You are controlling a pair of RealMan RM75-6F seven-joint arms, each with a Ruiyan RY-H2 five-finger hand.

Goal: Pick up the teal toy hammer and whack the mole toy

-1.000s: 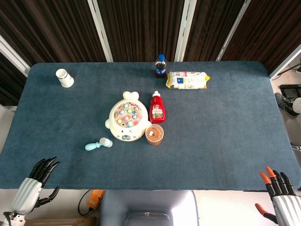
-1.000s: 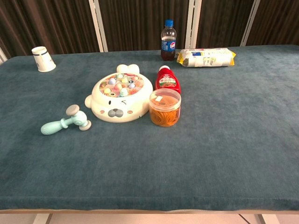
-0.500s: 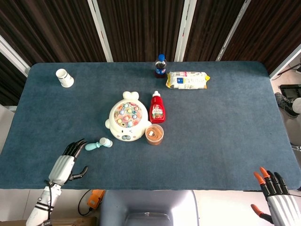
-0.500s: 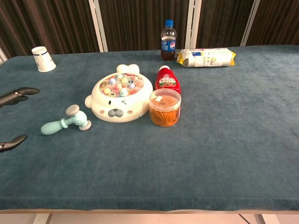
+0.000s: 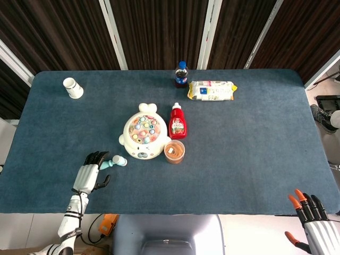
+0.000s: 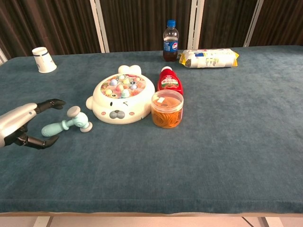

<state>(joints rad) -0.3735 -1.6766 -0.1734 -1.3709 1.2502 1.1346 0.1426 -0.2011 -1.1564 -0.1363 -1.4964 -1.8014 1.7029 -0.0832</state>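
Beside the teal toy hammer (image 6: 65, 124), the left hand (image 6: 22, 125) spreads its fingers (image 6: 51, 102), holding nothing.

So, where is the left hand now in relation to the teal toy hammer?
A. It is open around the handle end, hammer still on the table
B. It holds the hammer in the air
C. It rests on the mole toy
A: the left hand has its fingers spread on either side of the handle of the teal toy hammer, which lies flat on the table.

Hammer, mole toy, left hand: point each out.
teal toy hammer (image 6: 60, 126): chest view, on its handle.
mole toy (image 6: 118, 109): chest view, on its white front face.
left hand (image 5: 89, 172): head view, on the back of the hand.
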